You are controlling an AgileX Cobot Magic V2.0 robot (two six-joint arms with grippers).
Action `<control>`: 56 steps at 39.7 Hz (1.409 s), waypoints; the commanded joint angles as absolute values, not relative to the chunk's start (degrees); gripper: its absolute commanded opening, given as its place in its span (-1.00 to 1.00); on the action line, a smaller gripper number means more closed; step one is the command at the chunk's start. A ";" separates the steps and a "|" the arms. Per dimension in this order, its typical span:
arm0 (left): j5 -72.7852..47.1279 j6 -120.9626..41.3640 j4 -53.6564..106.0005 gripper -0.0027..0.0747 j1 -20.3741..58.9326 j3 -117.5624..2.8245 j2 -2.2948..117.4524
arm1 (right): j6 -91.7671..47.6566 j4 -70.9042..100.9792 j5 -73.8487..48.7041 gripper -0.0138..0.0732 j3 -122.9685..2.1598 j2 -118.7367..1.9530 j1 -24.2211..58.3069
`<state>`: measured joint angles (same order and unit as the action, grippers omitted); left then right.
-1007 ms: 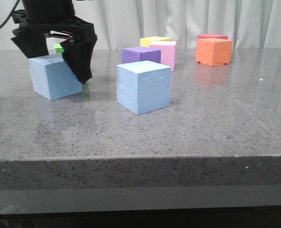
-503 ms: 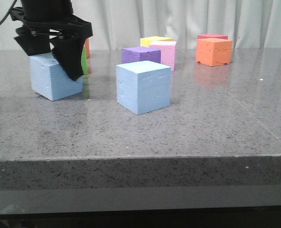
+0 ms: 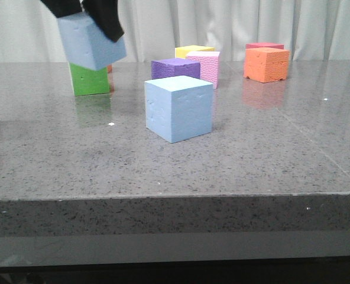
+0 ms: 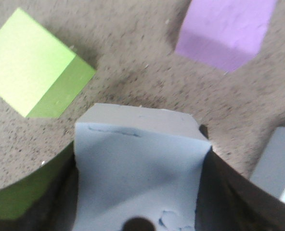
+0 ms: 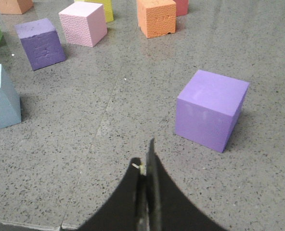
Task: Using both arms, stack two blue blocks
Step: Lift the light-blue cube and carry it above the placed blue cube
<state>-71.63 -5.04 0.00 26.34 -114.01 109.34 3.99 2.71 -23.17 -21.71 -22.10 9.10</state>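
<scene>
One blue block [image 3: 91, 42] hangs tilted in the air at the far left, above the table, with my left gripper [image 3: 90, 23] shut on it. In the left wrist view this block [image 4: 137, 163] fills the space between the two black fingers [image 4: 231, 197] of the left gripper [image 4: 138, 192]. The second blue block [image 3: 179, 109] stands on the table near the middle, also seen at frame edges [image 4: 277, 166] [image 5: 2, 98]. My right gripper [image 5: 146, 166] is shut on nothing, low over bare table, apart from every cube. It is outside the front view.
A green cube [image 3: 89, 80] stands just below and behind the lifted block. Purple [image 3: 175, 68], pink [image 3: 204, 66], yellow [image 3: 193, 51] and orange [image 3: 266, 64] cubes stand at the back. A lilac cube [image 5: 210, 108] sits close to the right gripper.
My left gripper has lifted the blue block off the table, up and slightly right. The green cube behind it is now uncovered. The other blue block has not moved.
</scene>
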 commanded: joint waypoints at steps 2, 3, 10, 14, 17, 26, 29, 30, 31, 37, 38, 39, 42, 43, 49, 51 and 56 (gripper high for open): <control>-72.97 -4.85 3.74 -0.50 26.74 -117.00 104.38 | 3.85 2.09 -18.40 -0.77 -23.13 -22.30 8.76; -72.97 -4.85 4.31 -0.50 26.74 -117.00 103.93 | 3.85 2.09 -18.40 -0.77 -23.13 -22.30 8.76; -72.97 -4.85 8.29 -0.50 26.74 -117.00 100.06 | 3.85 2.09 -18.40 -0.77 -23.13 -22.30 8.76; -72.97 -4.85 11.62 -0.50 26.74 -117.00 98.14 | 3.85 2.09 -18.36 -0.77 -23.13 -22.30 8.76; -72.97 -4.85 15.10 -0.50 27.15 -117.00 97.67 | 3.85 2.09 -18.35 -0.77 -23.13 -22.30 8.76; -72.97 -4.85 16.16 -0.50 33.66 -117.00 97.56 | 3.85 2.09 -18.35 -0.77 -23.13 -22.30 8.76; -72.97 -4.85 13.50 -0.50 36.02 -117.00 97.67 | 3.85 2.09 -18.35 -0.77 -23.13 -22.30 8.76; -72.97 -4.85 11.96 -0.50 36.91 -117.00 97.77 | 3.85 2.09 -18.35 -0.77 -23.13 -22.30 8.76; -72.97 -4.85 11.08 -0.50 37.69 -117.00 97.95 | 3.85 2.09 -18.35 -0.77 -23.13 -22.30 8.76; -72.97 -4.74 9.31 -0.50 40.38 -117.00 99.32 | 3.85 2.09 -18.35 -0.77 -23.13 -22.30 8.76; -72.97 -4.74 9.31 -0.50 40.79 -117.00 99.61 | 3.85 2.09 -18.35 -0.77 -23.13 -22.30 8.76; -72.97 -4.74 9.17 -0.50 41.00 -117.00 100.10 | 3.85 2.09 -18.35 -0.77 -23.13 -22.30 8.76; -72.97 -4.31 9.01 -0.50 41.34 -117.00 100.73 | 3.85 2.09 -18.35 -0.77 -23.13 -22.30 8.76; -72.97 -4.12 8.90 -0.50 41.43 -117.00 101.06 | 3.85 2.09 -18.35 -0.77 -23.13 -22.30 8.76; -72.97 -1.31 7.62 -0.48 41.43 -117.00 102.07 | 3.85 2.09 -18.35 -0.77 -23.13 -22.30 8.76; -72.97 -1.31 7.65 -0.48 41.43 -116.78 102.17 | 3.85 2.09 -18.35 -0.77 -23.13 -22.30 8.76; -72.97 0.00 7.60 -0.48 41.43 -115.44 102.17 | 3.85 2.09 -18.35 -0.77 -23.13 -22.30 8.76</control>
